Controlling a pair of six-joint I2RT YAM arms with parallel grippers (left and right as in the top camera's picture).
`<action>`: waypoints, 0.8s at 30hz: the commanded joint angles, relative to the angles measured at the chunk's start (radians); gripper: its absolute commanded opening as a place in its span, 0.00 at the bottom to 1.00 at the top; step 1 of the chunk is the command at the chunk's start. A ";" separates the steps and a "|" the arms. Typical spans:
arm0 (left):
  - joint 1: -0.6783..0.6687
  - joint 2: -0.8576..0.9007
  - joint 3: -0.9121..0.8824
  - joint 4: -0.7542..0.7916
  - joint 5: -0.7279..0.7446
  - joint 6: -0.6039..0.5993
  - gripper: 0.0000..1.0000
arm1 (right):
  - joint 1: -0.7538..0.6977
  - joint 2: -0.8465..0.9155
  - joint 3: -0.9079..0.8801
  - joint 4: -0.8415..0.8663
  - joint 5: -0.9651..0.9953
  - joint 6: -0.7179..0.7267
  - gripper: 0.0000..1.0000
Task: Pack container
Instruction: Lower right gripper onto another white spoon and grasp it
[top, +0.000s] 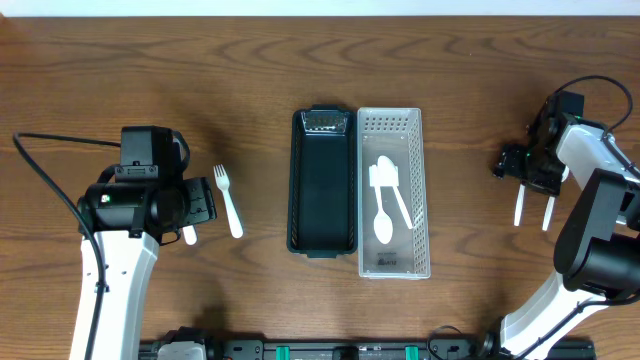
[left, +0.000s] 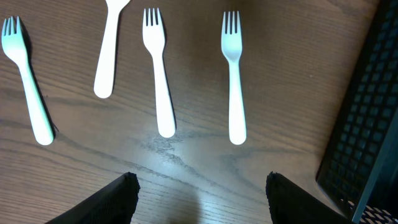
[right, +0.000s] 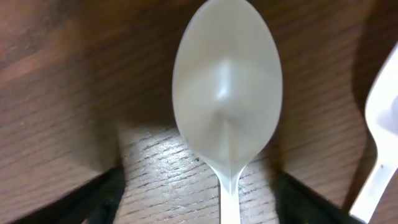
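I see a dark brown wooden table (top: 480, 60) filling nearly the whole overhead view, its grain running left to right, with only a pale strip of the room showing along the far edge.

At the centre stands a long black plastic container (top: 296, 180), nothing visible inside it. Touching its right side is a clear perforated plastic container (top: 422, 200), which holds a white plastic spoon (top: 383, 225) and a second white utensil lying across it.

My left arm sits at the left of the table. Its left gripper (left: 199, 199) hangs above bare wood with the fingers (left: 118, 199) spread well apart and nothing between them. Ahead of it lie three white plastic forks (left: 158, 68) in a row, tines away from me, with a white handle (left: 107, 50) among them.

My right gripper (right: 199, 177) is low over the table at the right. Its fingers (right: 99, 196) stand apart on either side of a translucent white spoon (right: 227, 99) lying flat on the wood, without touching it. Another white utensil (right: 382, 124) lies just beside it.
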 joint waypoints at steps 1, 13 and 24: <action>0.004 0.005 0.016 -0.003 -0.002 -0.002 0.68 | -0.007 0.035 -0.041 -0.005 -0.021 0.000 0.63; 0.004 0.005 0.016 -0.003 -0.002 -0.002 0.68 | -0.007 0.035 -0.041 -0.003 -0.021 0.001 0.08; 0.004 0.005 0.016 -0.003 -0.002 -0.002 0.68 | 0.010 -0.009 0.020 -0.084 -0.041 0.061 0.01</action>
